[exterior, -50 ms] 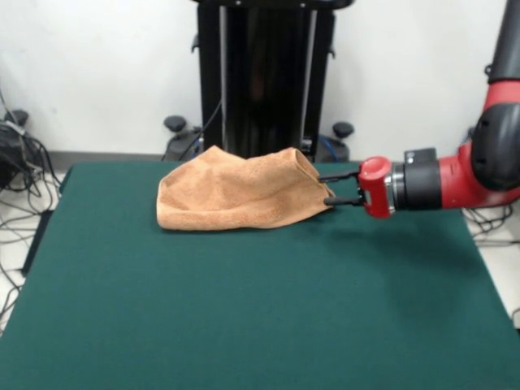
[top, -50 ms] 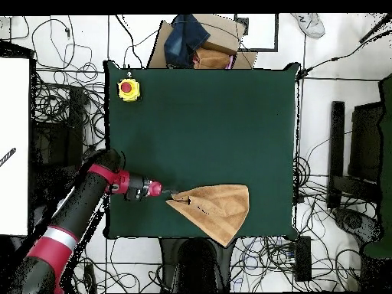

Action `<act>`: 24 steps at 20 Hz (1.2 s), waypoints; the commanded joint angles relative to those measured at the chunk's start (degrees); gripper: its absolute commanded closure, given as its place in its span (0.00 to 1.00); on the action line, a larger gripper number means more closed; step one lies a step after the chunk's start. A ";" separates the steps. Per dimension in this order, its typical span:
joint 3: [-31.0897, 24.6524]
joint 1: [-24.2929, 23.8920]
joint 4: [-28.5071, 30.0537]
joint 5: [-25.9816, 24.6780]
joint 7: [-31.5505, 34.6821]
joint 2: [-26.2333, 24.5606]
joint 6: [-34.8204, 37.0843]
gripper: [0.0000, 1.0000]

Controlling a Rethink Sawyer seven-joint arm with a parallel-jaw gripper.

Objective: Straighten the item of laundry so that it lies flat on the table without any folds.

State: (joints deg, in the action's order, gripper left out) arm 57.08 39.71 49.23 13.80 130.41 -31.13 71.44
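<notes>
The item of laundry [exterior, -50 ms: 236, 195], a peach-orange towel, lies bunched and folded over itself on the far part of the green table [exterior, -50 ms: 244, 317]. Its right end rests on the top. My gripper [exterior, -50 ms: 325, 188] reaches in sideways from the right and is open at that end. From overhead, the towel [top, -50 ms: 218, 208] narrows to a point at the gripper [top, -50 ms: 170, 194] and fans out toward the table's [top, -50 ms: 207, 115] lower right edge, close to the rim.
A yellow box with a red button [top, -50 ms: 129, 89] sits on the table's upper left corner in the overhead view. A cardboard box with dark blue cloth [top, -50 ms: 195, 42] stands just beyond the top edge. Cables cover the floor around the table.
</notes>
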 commanded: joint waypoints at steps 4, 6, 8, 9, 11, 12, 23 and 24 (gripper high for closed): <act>0.14 -2.13 -4.93 1.29 21.82 -5.03 -3.70 0.00; -0.19 -1.86 -4.42 1.54 21.67 -4.91 -4.75 0.00; -0.57 -1.71 -4.13 1.80 21.56 -4.75 -5.25 0.00; -0.33 -1.70 -4.25 1.82 21.88 -4.85 -5.55 0.00; 2.02 -2.27 -5.41 1.47 23.78 -5.75 -4.69 0.00; 2.48 -2.92 -5.35 1.34 24.07 -5.68 -5.06 0.00; 2.24 -3.55 4.89 -3.13 18.94 3.75 -5.35 0.00; 2.03 -3.91 5.07 -3.41 18.38 4.24 -5.02 0.00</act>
State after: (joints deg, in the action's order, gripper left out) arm 58.29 36.72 50.59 11.74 133.28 -31.67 69.34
